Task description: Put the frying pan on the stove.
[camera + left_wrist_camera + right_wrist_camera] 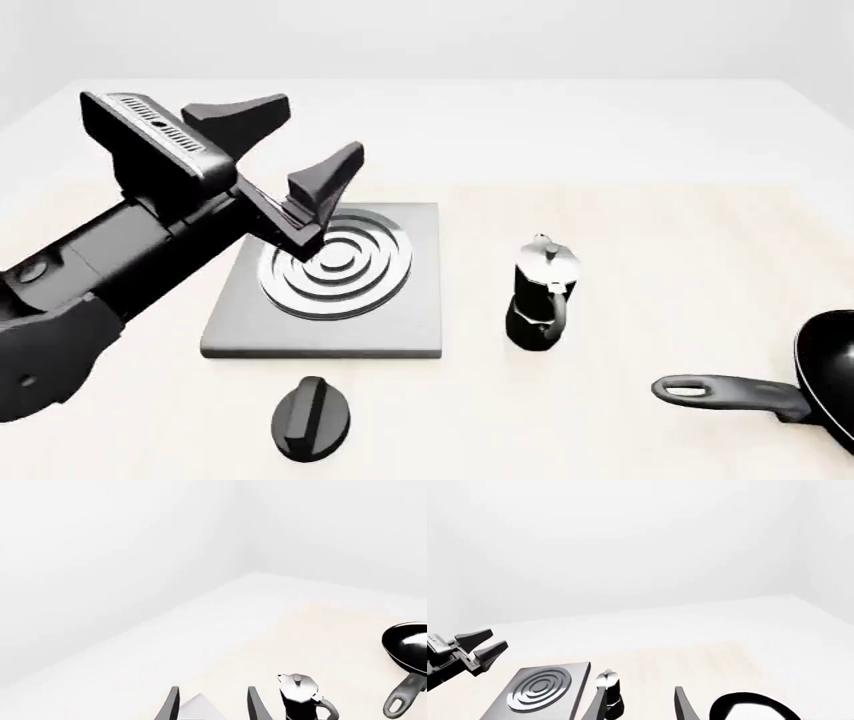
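Observation:
The frying pan (830, 365) lies on the table at the front right edge of the front view, its handle (727, 391) pointing left. It also shows in the left wrist view (407, 647) and partly in the right wrist view (754, 706). The stove (327, 285) lies left of centre; it also shows in the right wrist view (542, 690). My left gripper (311, 128) is open and empty, raised above the stove's back left. My right gripper (639, 709) is open and empty, out of the front view, with the pan some way ahead and to the right of its fingers.
A black-and-silver moka pot (541, 296) stands between the stove and the pan. A small black oval knob (312, 418) lies in front of the stove. White walls rise behind the table.

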`<state>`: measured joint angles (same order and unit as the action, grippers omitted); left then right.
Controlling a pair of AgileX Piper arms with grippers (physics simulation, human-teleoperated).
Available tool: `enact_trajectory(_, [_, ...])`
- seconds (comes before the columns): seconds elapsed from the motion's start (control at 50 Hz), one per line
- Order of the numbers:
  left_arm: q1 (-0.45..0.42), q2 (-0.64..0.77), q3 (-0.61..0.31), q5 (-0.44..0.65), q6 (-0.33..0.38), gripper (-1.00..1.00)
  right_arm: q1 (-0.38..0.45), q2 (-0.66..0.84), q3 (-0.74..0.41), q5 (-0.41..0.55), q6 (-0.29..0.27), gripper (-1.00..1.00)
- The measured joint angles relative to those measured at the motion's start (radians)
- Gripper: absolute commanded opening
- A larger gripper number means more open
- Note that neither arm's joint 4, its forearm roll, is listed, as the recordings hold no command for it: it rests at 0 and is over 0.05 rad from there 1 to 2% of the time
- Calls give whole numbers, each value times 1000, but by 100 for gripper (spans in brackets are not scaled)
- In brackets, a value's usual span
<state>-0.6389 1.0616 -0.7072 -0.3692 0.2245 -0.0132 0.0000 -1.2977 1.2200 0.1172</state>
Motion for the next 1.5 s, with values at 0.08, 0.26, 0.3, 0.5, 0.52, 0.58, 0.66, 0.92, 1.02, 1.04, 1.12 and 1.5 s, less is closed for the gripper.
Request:
enact_trajectory(0.08, [-42, 53, -60, 17, 18, 100, 0, 0, 1, 0, 2, 100])
enact_trajectory(0.26, [-132, 166, -184, 59, 63, 100, -1, 0, 3, 0, 8, 100])
enact_trajectory(0.3, [-150, 188, -212, 70, 71, 100, -1, 0, 4, 0, 9, 100])
enact_trajectory(0.5, [-235, 290, -351, 135, 113, 100, -2, 0, 7, 0, 15, 100])
enact_trajectory(0.52, [-243, 298, -363, 142, 116, 100, -2, 0, 7, 0, 15, 100])
enact_trajectory(0.58, [-265, 325, -401, 162, 125, 100, -2, 0, 8, 0, 17, 100])
enact_trajectory(0.66, [-292, 361, -450, 188, 135, 100, -2, 0, 9, 0, 19, 100])
enact_trajectory(0.92, [-361, 470, -609, 282, 170, 100, -1, 0, 10, 0, 22, 100])
enact_trajectory(1.02, [-387, 516, -674, 323, 184, 100, 0, 0, 11, 0, 23, 100])
enact_trajectory(1.04, [-392, 526, -687, 331, 187, 100, 0, 0, 11, 0, 23, 100])
enact_trajectory(1.12, [-410, 561, -733, 360, 196, 100, 0, 0, 12, 0, 24, 100])
enact_trajectory(1.5, [-455, 746, -962, 504, 240, 100, 5, 0, 14, 0, 30, 100])
